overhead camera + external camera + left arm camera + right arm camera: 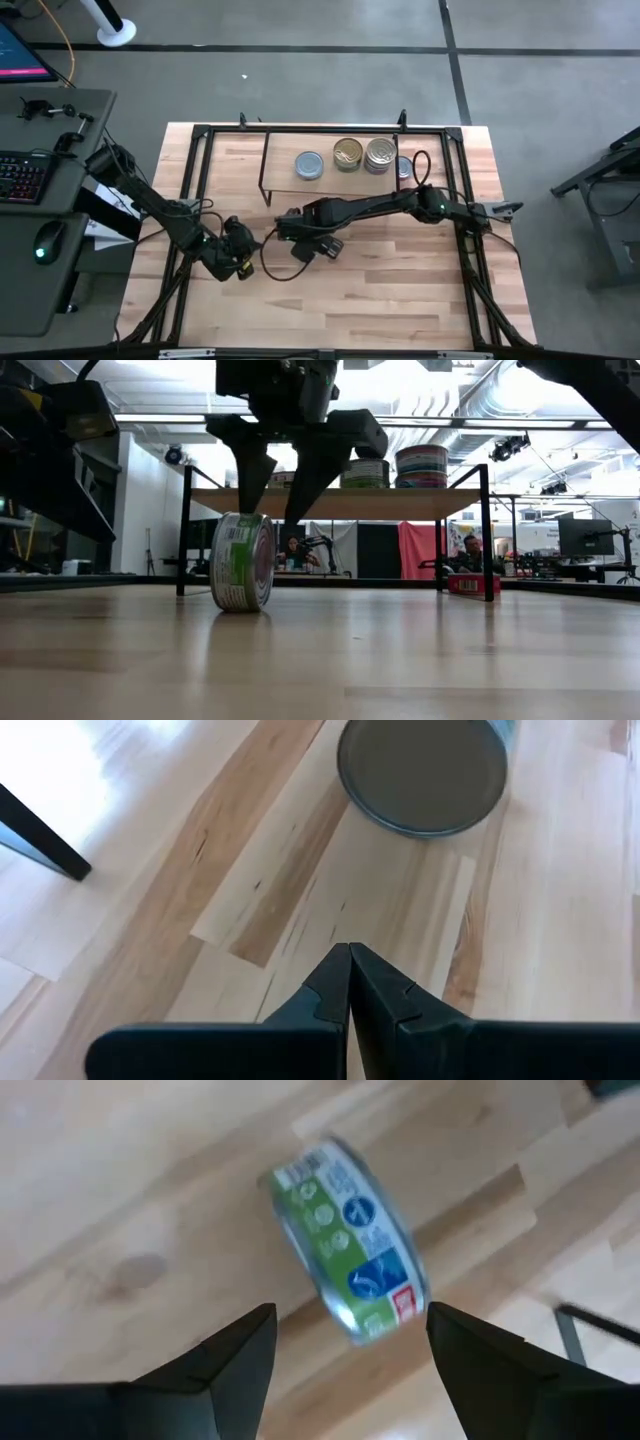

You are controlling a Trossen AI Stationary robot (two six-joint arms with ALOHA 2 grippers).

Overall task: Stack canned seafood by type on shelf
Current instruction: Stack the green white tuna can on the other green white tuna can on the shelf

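Below the right hand (285,490), a tin with a green and blue label (243,562) stands on its edge on the bench (400,650), not flat. The fingers of this hand are spread wide, one on each side of the tin and above it, and they do not touch it. In the right wrist view the tin (350,1245) lies between the two dark fingertips and looks blurred, so I judge it is free and perhaps rolling. A tin on its rim is not stable; it can roll away or fall on its face, and the hand will probably need to take it again.

The left hand (349,982) waits over the bench at the left side, with its fingers pressed together and holding nothing. The same tin (422,772) stands on its edge on the bench near it.

On the shelf (285,160) several tins are already placed: a silver tin (310,165) alone, and beside it a gold tin (347,154) and a silver-topped stack of tins. I think the sorting by type is only partly done.
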